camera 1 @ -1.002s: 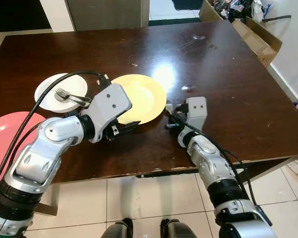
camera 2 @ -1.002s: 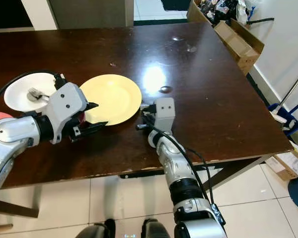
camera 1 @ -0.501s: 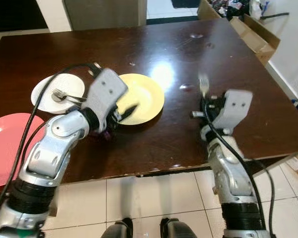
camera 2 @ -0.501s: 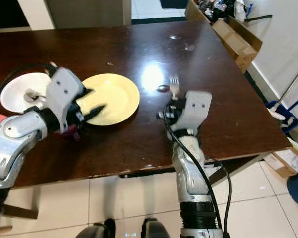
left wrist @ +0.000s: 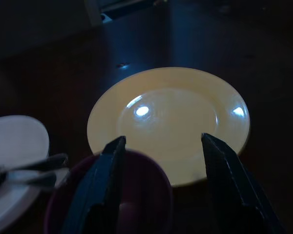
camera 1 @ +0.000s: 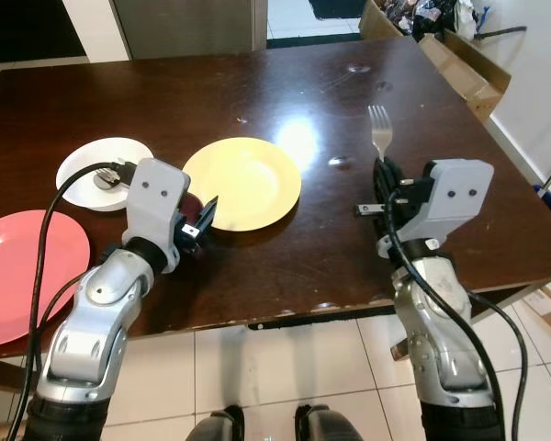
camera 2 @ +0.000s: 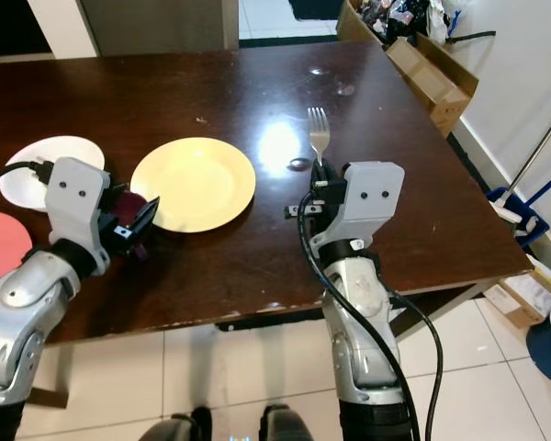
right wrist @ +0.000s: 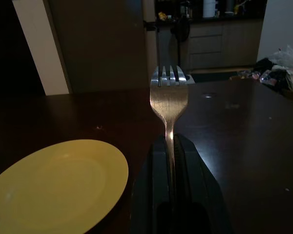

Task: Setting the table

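Fork (camera 2: 320, 129) stands upright above the dark desk (camera 1: 422, 184), handle pinched in the right hand (camera 1: 386, 188). Left hand (left wrist: 161, 165) (fingers spread) hovers by the yellow plate (camera 1: 242, 182). Thin, stiff, slick metal; likely best gripped mid-handle.

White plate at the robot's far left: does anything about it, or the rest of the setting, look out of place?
The white plate has cutlery lying on top of it rather than beside it. The yellow plate is bare, and its likely fork stands upright in the right claw.
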{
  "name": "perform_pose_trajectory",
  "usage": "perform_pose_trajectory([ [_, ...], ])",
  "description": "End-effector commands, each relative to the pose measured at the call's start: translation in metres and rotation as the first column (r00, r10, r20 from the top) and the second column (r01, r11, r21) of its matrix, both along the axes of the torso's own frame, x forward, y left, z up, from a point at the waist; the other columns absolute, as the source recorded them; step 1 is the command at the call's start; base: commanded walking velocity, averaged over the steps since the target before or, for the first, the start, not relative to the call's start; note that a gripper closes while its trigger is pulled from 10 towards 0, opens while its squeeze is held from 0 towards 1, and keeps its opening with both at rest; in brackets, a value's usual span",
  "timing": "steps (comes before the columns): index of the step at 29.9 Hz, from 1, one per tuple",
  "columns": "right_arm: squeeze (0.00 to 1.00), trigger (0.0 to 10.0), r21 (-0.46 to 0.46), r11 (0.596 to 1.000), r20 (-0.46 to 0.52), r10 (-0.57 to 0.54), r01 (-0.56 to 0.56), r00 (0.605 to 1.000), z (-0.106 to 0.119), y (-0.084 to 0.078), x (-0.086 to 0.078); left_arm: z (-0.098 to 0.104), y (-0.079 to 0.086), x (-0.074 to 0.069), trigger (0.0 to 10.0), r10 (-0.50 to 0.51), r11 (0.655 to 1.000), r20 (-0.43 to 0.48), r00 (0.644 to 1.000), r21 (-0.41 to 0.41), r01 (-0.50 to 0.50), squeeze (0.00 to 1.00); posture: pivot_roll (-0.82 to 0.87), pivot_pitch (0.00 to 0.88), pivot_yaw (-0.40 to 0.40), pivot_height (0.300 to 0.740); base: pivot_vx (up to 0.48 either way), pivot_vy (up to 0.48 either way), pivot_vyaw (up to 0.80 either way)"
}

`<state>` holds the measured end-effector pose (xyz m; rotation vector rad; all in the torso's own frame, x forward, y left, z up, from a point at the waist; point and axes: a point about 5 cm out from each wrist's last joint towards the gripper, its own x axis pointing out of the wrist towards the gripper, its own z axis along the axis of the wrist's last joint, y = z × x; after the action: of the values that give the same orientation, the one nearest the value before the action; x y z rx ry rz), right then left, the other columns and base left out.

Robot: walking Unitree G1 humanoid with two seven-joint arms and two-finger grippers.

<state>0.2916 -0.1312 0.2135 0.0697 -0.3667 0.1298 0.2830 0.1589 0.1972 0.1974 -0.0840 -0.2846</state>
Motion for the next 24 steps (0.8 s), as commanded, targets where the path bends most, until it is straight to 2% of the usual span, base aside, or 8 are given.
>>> perform_pose_trajectory([
  [1, 0.00, 10.0, -0.001, 1.000, -0.005, 0.023, -0.023, 1.000, 0.002, 0.006, 0.000, -0.003, 0.005, -0.005, 10.0, 0.031, 0.999, -0.004, 1.000, -0.010, -0.031, 0.00, -0.11, 0.119, 0.038, 0.740, 0.000, 0.000, 0.00],
  [24, 0.00, 10.0, 0.029, 0.998, -0.037, 0.065, -0.063, 0.997, 0.000, 0.018, 0.000, 0.002, 0.003, -0.006, 10.0, 0.032, 0.999, 0.014, 0.999, -0.012, -0.032, 0.00, -0.10, 0.121, 0.052, 0.740, -0.287, 0.000, 0.00],
])
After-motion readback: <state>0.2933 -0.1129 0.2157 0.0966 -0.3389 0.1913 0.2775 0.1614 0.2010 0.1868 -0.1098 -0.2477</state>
